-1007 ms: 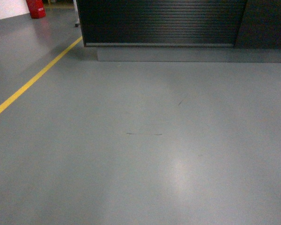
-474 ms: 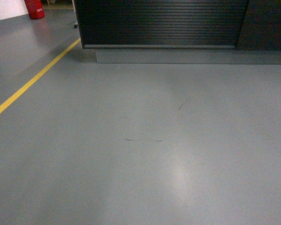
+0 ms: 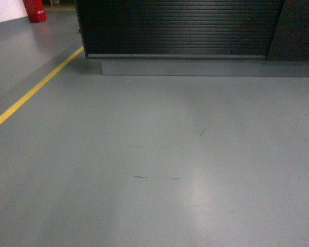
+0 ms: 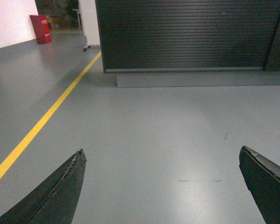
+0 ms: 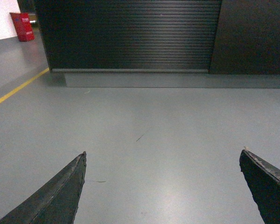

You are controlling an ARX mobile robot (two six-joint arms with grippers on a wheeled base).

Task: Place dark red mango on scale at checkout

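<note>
checkout (image 3: 177,28) front lower, nearer than before

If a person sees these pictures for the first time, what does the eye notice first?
Most striking is the checkout, its black ribbed front filling the top of the head view above a grey base. A yellow line crosses the grey floor on the left, and a red object stands far left. Both wrist views show wide-open gripper fingers holding nothing.
</note>
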